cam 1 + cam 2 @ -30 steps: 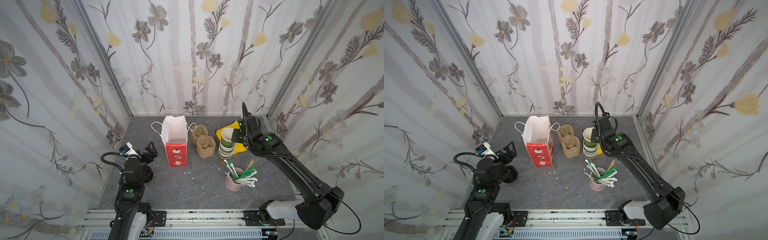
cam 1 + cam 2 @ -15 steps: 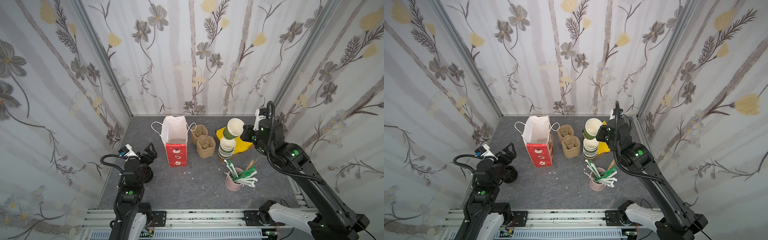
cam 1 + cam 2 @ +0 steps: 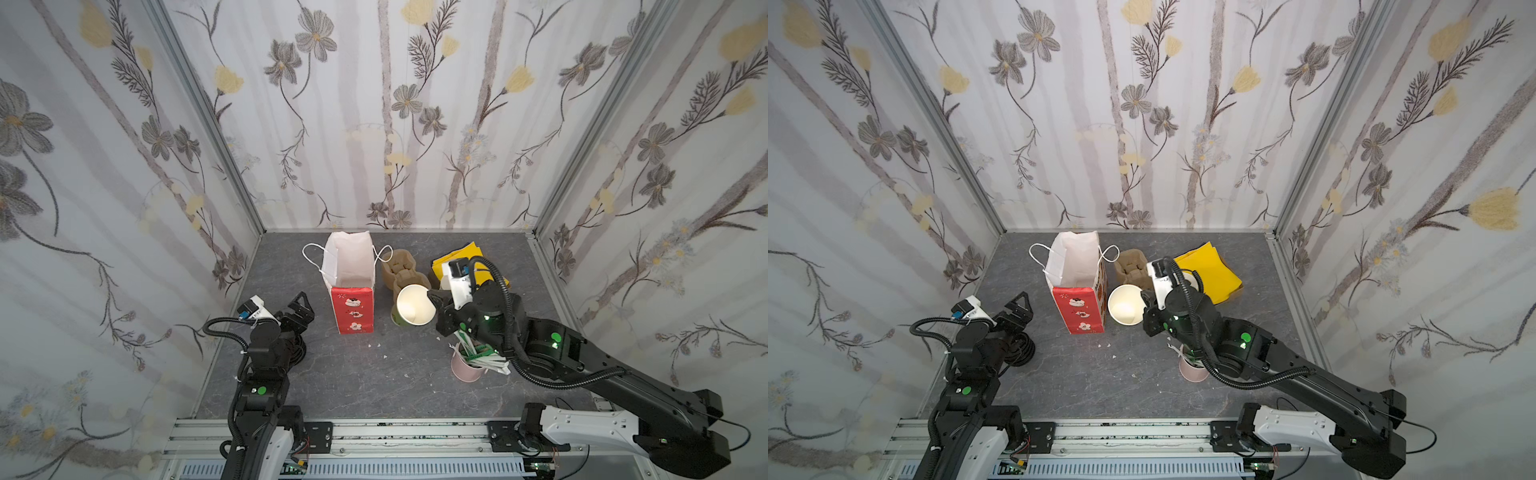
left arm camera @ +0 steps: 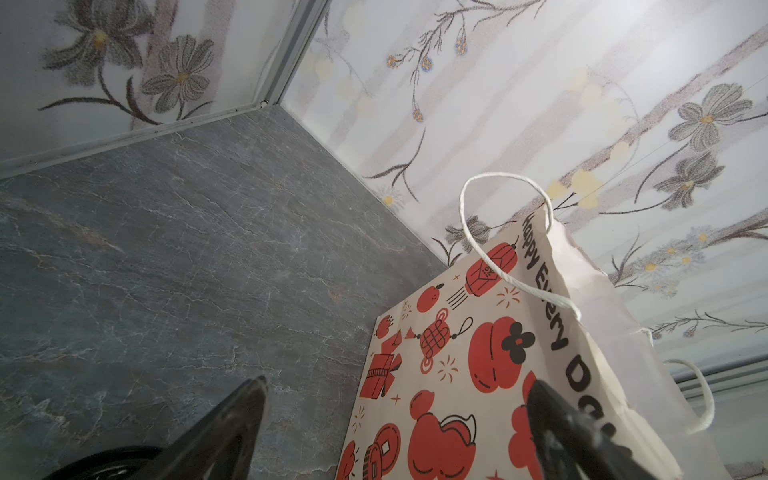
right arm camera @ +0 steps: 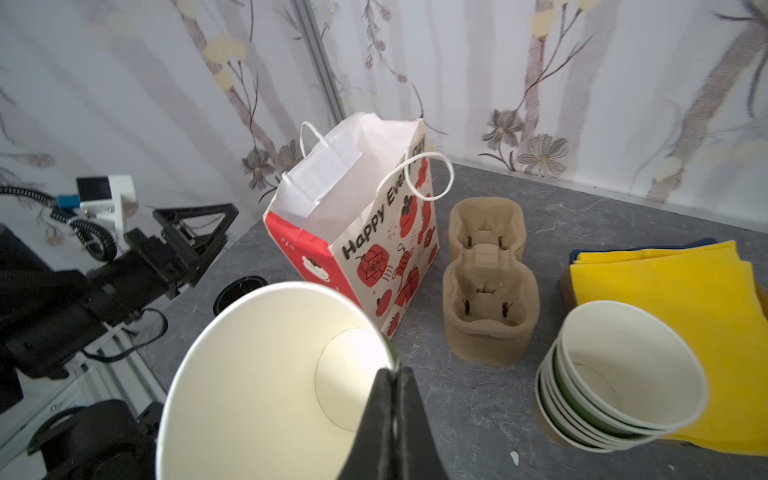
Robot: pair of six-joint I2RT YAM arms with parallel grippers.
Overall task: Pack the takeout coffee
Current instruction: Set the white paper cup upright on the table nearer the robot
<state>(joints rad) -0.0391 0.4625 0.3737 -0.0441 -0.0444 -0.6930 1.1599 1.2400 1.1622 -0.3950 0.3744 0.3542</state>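
Note:
The takeout coffee cups are in view. My right gripper (image 3: 432, 298) (image 3: 1144, 302) (image 5: 392, 374) is shut on the rim of a lidless paper cup (image 3: 413, 305) (image 3: 1125, 305) (image 5: 270, 374) with green sides and a white lining. The cup hangs tilted above the table, just right of the open red and white paper bag (image 3: 351, 286) (image 3: 1077, 291) (image 5: 357, 216) (image 4: 478, 353). My left gripper (image 3: 297, 313) (image 3: 1015, 313) (image 4: 399, 382) stands open and empty, left of the bag and facing its printed side.
A brown two-cup carrier (image 3: 401, 268) (image 5: 488, 282) sits right of the bag. A stack of lidless cups (image 5: 619, 382) rests beside yellow napkins (image 3: 1208, 270) (image 5: 665, 291). A pink cup of straws (image 3: 467, 370) stands under my right arm. Black lids (image 3: 1021, 351) lie beside the left arm.
My right gripper has lifted the top cup off the stack and carried it left and forward toward the bag, tilting its mouth upward. The left arm has stayed put.

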